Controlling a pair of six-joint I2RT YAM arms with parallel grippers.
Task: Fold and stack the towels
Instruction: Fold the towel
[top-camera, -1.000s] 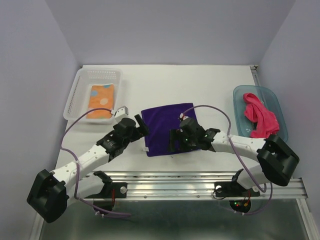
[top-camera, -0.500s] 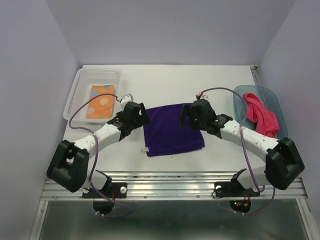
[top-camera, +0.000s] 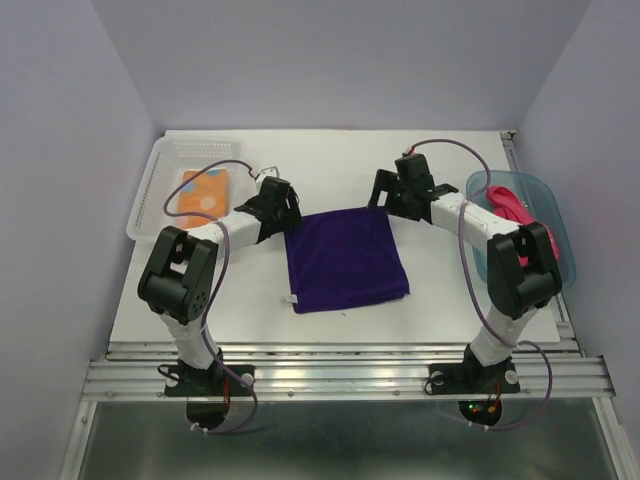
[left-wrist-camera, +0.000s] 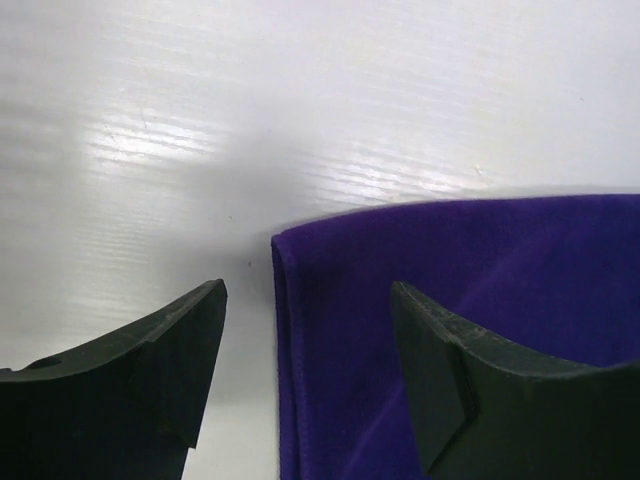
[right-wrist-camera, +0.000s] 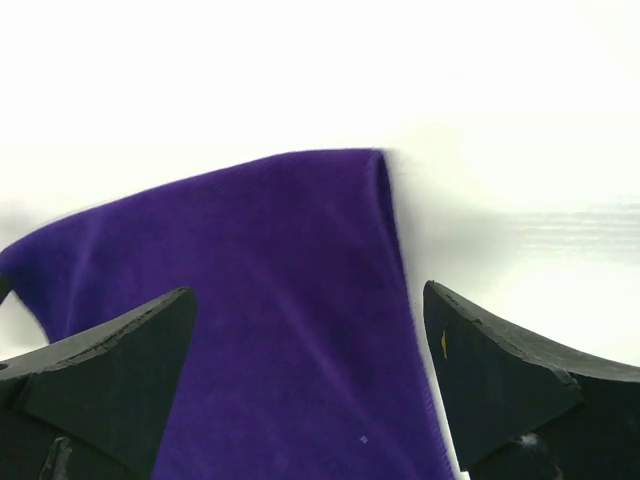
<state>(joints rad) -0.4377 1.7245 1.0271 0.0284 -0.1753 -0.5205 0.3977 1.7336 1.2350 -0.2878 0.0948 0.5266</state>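
1. Clear plastic basket (top-camera: 143, 195), far left of the desk (top-camera: 340, 155). It holds the orange dotted towel (top-camera: 205, 195), folded flat, which I judge to be the base of the stack.
2. Left end effector (left-wrist-camera: 308, 300). Its jaws are apart, straddling the far left corner of the purple towel (top-camera: 345, 262) and clamped on nothing. It looks placed to pinch that corner.
3. Purple towel, centre of the desk between the two arms. It lies flat and doubled at its far edge, both far corners exposed; probably spread so the two corners can be lifted together for the next fold.
4. Right end effector (right-wrist-camera: 308, 295). Its jaws are apart over the far right corner, mirroring the left, with nothing gripped.
5. Teal translucent tub (top-camera: 478, 185), far right. The pink-red towel (top-camera: 505, 200) lies crumpled inside and unfolded, apparently waiting its turn.
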